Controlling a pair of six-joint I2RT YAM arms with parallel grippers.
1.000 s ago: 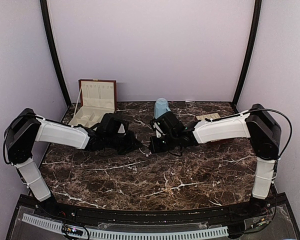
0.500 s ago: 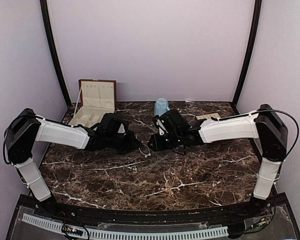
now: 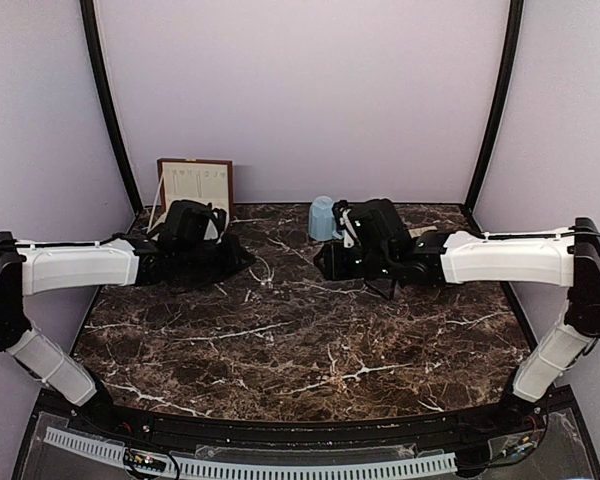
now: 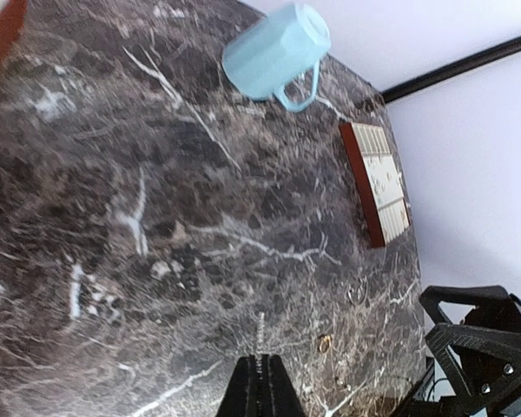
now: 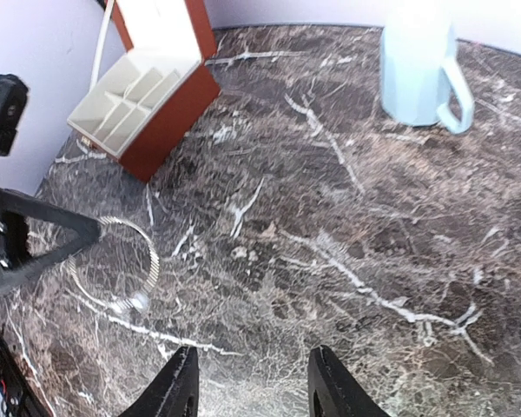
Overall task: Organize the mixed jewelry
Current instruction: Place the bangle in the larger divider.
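Observation:
My left gripper [image 4: 260, 387] is shut on a thin silvery chain bracelet [image 4: 260, 334], a piece of the mixed jewelry. In the right wrist view the bracelet [image 5: 130, 261] hangs as a loop from the left gripper [image 5: 65, 239], just above the marble. In the top view that gripper [image 3: 246, 264] is in front of the wooden box [image 3: 193, 185], with the bracelet [image 3: 263, 272] at its tip. A small gold ring [image 4: 324, 344] lies on the table. My right gripper [image 5: 253, 391] is open and empty over bare marble, near the mug [image 3: 323, 218].
The reddish-brown box [image 5: 156, 104] stands open at the back left with cream compartments. The light-blue mug [image 5: 417, 65] stands upside down at the back centre. A flat brown-edged tray [image 4: 378, 182] lies right of the mug. The table [image 3: 310, 350] is dark veined marble.
The two grippers have drawn apart. The left arm swung back left toward the box with the bracelet. The right gripper opened and moved right and back, next to the mug.

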